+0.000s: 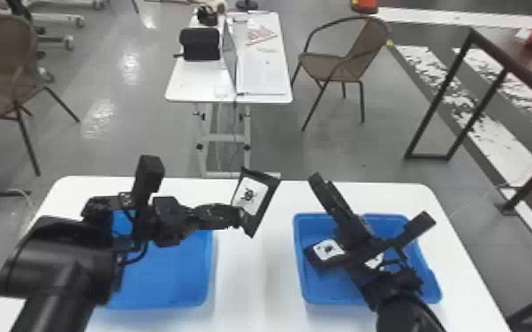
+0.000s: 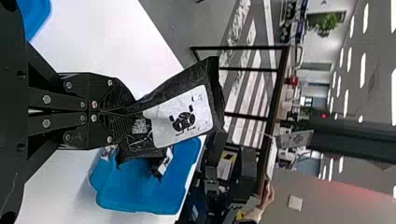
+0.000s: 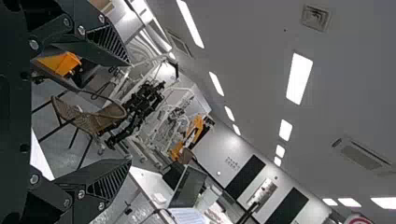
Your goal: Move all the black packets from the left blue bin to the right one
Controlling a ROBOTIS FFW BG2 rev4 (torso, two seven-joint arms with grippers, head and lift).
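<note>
Between the two blue bins, above the white table (image 1: 256,282): one black packet (image 1: 263,201), held by the left gripper (image 1: 237,216). Fingers pressed together on the packet's near end, most of it sticking out past them. Right gripper (image 3: 130,112) over the right bin (image 1: 301,269), fingers spread wide, nothing between them.

Progress: transfer looks well along. Right bin has a labelled packet (image 1: 328,249) lying near its left side, plus a second pale patch (image 1: 374,261) partly under the right arm, probably another packet; exact count, cannot tell. Held packet is out of the left bin (image 1: 210,269) but not over the right one, so this one is roughly half moved, I'd say. Left to do: carry it across, lower, let go. Left bin is partly behind the left arm (image 1: 57,256), so cannot tell if more packets wait in there. Right arm would likely take the packet from the left gripper for the drop.

Orientation: held packet is tilted up, not flat. Long axis runs outward from the fingertips; in the head view it slants from low, beside the fingertips, to high and a bit right. Free end is the upper one, white label facing the robot's head. Packet in the right bin lies label up, its exact long axis hard to call, the arm covers part of it.
</note>
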